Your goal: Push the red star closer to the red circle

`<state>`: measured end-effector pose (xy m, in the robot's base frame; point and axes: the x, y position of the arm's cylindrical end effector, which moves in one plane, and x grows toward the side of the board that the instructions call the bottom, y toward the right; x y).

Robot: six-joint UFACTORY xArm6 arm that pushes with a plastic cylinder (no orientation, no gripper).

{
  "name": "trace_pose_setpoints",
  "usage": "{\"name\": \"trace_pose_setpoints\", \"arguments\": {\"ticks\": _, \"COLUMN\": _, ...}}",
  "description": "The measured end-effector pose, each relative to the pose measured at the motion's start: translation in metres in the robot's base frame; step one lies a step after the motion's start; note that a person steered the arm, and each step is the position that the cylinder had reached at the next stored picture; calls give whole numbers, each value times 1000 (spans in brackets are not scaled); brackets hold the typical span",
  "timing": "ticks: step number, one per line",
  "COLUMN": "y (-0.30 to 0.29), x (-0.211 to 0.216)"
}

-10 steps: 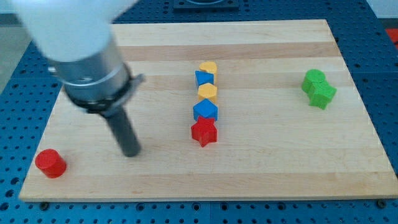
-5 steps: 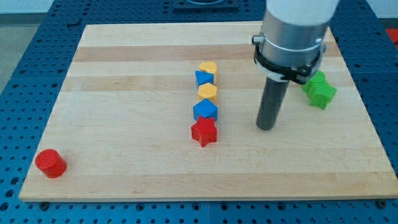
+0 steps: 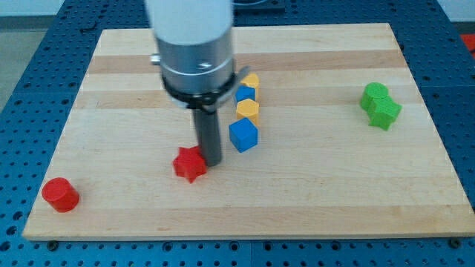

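Note:
The red star [image 3: 190,164] lies on the wooden board [image 3: 312,193], left of the board's middle and low in the view. The red circle [image 3: 59,194] stands near the board's bottom left corner, well apart from the star. My tip [image 3: 211,161] rests on the board touching the star's right side. The rod rises from it to the arm's grey body at the view's top.
A column of blocks stands just right of my tip: a yellow one [image 3: 251,80], a blue one [image 3: 245,94], a yellow hexagon [image 3: 248,110] and a blue cube [image 3: 243,136]. Two green blocks [image 3: 380,105] sit at the view's right.
My tip swung from the view's right to the star's right side. The red star slid left and slightly down, away from the blue cube, toward the red circle. The blue cube shifted a little.

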<state>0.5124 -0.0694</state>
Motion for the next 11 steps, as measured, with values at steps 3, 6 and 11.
{"name": "trace_pose_setpoints", "arguments": {"ticks": 3, "y": -71, "x": 11}}
{"name": "trace_pose_setpoints", "arguments": {"ticks": 6, "y": -31, "x": 15}}
{"name": "trace_pose_setpoints", "arguments": {"ticks": 11, "y": -134, "x": 37}}
